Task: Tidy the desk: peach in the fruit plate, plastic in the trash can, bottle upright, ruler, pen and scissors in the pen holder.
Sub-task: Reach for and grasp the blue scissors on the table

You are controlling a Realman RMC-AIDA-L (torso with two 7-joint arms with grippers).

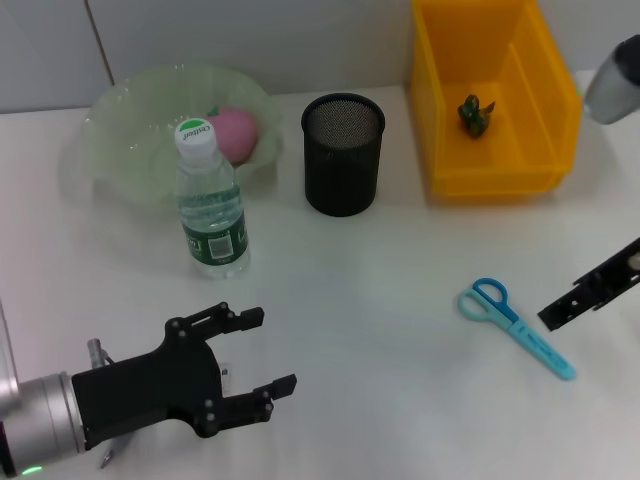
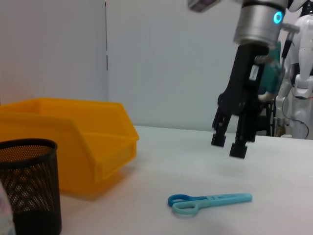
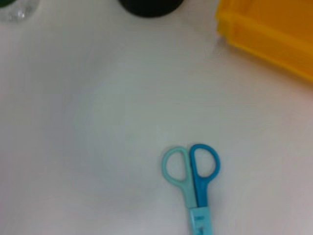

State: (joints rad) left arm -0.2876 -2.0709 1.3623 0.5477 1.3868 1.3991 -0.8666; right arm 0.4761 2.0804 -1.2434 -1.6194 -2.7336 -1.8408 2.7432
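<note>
Left end effector (image 1: 262, 350) low, near-left, fingers spread; right end effector (image 2: 229, 144) raised, fingers parted.

Faint lettering is seen on the water bottle (image 1: 211, 202) cap (image 1: 195, 132), not readable; green label print too small to read.

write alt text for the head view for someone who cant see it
Blue scissors lie flat on a white desk, with the right hand hovering beside them. Behind stand a black mesh pen holder, a yellow bin, an upright water bottle and a peach in a plate; the left hand waits open in front.
</note>
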